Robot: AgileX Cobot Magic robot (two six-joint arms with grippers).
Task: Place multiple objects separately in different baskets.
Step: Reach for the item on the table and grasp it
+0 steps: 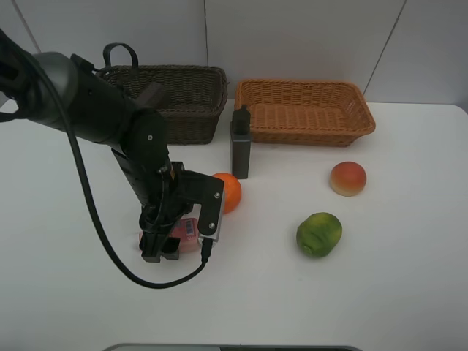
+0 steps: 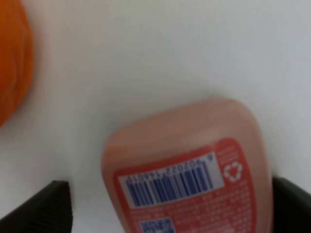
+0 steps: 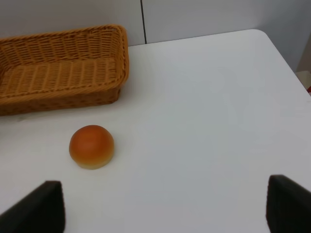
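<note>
The white table [image 1: 380, 292] stood against a pale panelled wall [image 1: 292, 36]. The left gripper [image 1: 162, 252] straddled the pink bottle [image 2: 187, 170], fingers wide and unclosed. The right gripper's [image 3: 163, 208] fingers were spread wide, empty.

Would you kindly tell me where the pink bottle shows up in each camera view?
Exterior high: pink bottle lies lower left, under the left gripper.
Left wrist: pink bottle fills the lower middle, between the fingertips.
Right wrist: not in it.
Shared landmark: the orange, in the first two.

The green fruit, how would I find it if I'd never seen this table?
Start at the orange-tan wicker basket at the back. Come forward past the red-yellow peach-like fruit to the green fruit. It's the only green thing, lying nearest the table's front edge.
</note>
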